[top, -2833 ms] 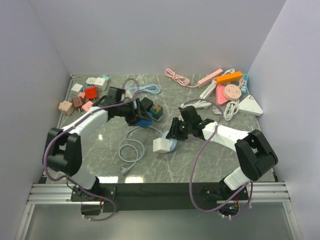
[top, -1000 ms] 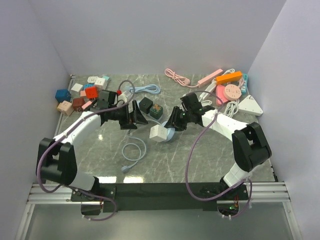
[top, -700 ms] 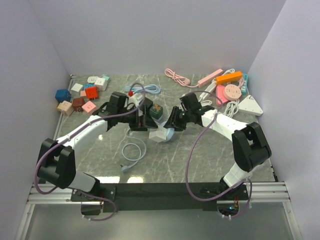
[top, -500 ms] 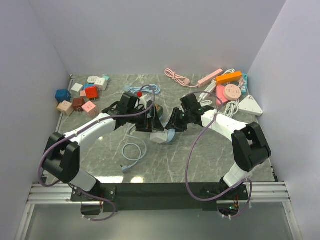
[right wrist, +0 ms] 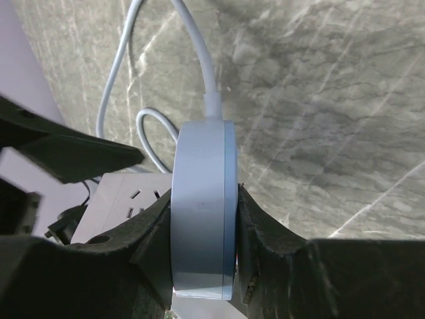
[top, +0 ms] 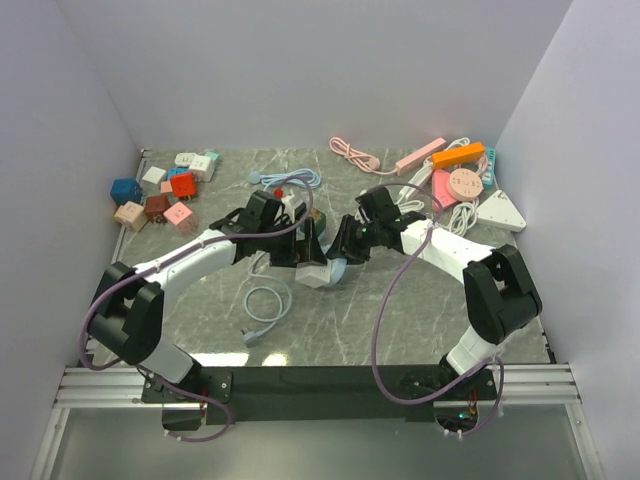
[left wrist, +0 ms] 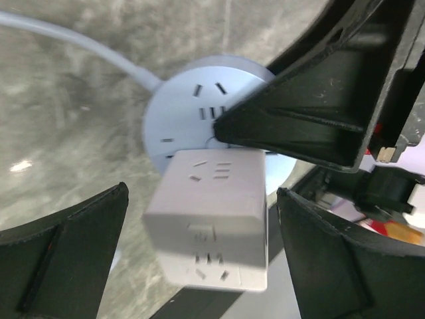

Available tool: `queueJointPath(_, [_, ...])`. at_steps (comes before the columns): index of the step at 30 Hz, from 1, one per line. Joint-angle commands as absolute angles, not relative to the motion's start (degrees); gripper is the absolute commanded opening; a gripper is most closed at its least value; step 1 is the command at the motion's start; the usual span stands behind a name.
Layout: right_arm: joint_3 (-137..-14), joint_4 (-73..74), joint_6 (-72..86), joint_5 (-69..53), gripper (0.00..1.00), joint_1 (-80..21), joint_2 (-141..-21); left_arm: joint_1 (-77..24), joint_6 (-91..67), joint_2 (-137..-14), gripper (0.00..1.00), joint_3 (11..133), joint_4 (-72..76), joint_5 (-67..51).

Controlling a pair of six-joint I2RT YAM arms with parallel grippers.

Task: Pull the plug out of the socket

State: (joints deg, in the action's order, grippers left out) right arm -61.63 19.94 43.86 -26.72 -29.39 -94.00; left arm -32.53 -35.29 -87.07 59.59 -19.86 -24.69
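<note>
Two arms meet mid-tabletop. The right end effector [right wrist: 202, 249] is clamped shut on the rim of the one round pale-blue socket [right wrist: 198, 166], holding it tipped up on edge. The one white cube plug [left wrist: 209, 219] sits against the socket's face, not pulled off yet.

What's changed: a few seconds back the left arm was off at 10 o'clock from the socket with a blue cube. That blue cube [top: 125, 190] now lies over in the heap at 10 o'clock on the tabletop. A second ago the left end effector [top: 305, 248] was still short of the plug. Now it sits spread wide with a finger [left wrist: 66, 266] on each side of the white cube, not touching it as far as I can tell. The socket has also come up off the tabletop since the earliest frame.

Counts: one socket, one plug, one loose cable coil [top: 262, 300] at 7 o'clock from the socket. There are eight or so small adapters in that heap, and a bunch of power strips [top: 460, 175] at 2 o'clock, too tangled to count.
</note>
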Motion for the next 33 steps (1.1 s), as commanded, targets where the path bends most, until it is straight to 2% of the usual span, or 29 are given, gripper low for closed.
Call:
queueJointPath(1, [-64.6,15.0,45.2,-31.3,0.00,-29.8,-92.1,-33.5,-38.8,-88.6,0.99,57.7,-12.3,-30.8])
queueJointPath(3, [-64.4,14.5,46.1,-31.6,0.00,-29.7,-92.2,-34.4,-40.0,-89.1,0.99,58.0,-11.5,-31.5])
queueJointPath(5, [-64.5,14.2,46.8,-31.3,0.00,-29.8,-92.3,-34.8,-40.7,-89.1,0.93,58.4,-10.5,-32.3])
queueJointPath(6, [-64.7,14.2,46.9,-31.1,0.00,-29.7,-92.4,-34.8,-40.7,-89.0,0.81,58.5,-10.5,-32.7])
queueJointPath(7, [-64.8,14.3,46.9,-30.6,0.00,-29.8,-92.5,-34.8,-40.5,-89.0,0.74,59.1,-10.9,-33.0])
queueJointPath(8, [-65.1,14.4,46.9,-30.5,0.00,-29.7,-92.5,-34.8,-39.8,-89.2,0.60,59.6,-12.1,-33.4])
queueJointPath(9, [-65.5,15.3,46.4,-30.2,0.00,-29.7,-92.7,-34.7,-39.6,-89.5,0.25,60.1,-13.0,-33.3])
queueJointPath(10, [-65.7,16.0,45.9,-29.1,0.00,-29.7,-92.8,-34.6,-39.3,-89.6,0.02,61.2,-13.9,-33.0])
queueJointPath(14, [-66.0,19.9,41.8,-24.8,0.00,-29.6,-93.2,-32.7,-36.8,-88.2,0.00,62.9,-18.3,-31.6])
queueJointPath(22, [-63.0,30.6,30.6,-7.9,0.00,-29.5,-94.7,-16.4,-29.4,-85.3,0.00,67.5,-26.5,-41.4])
queueJointPath(28, [-59.0,26.7,31.3,-13.7,0.00,-28.3,-92.0,-9.1,-23.9,-88.3,0.00,75.3,-33.0,-45.2])
queueJointPath(31, [-58.6,26.5,31.8,-15.6,0.00,-28.2,-90.9,-3.1,-22.6,-90.4,0.00,79.2,-34.6,-41.1])
queueJointPath(33, [-58.0,26.7,32.0,-16.5,0.00,-28.1,-89.7,4.5,-24.9,-92.6,0.00,80.5,-31.7,-33.7])
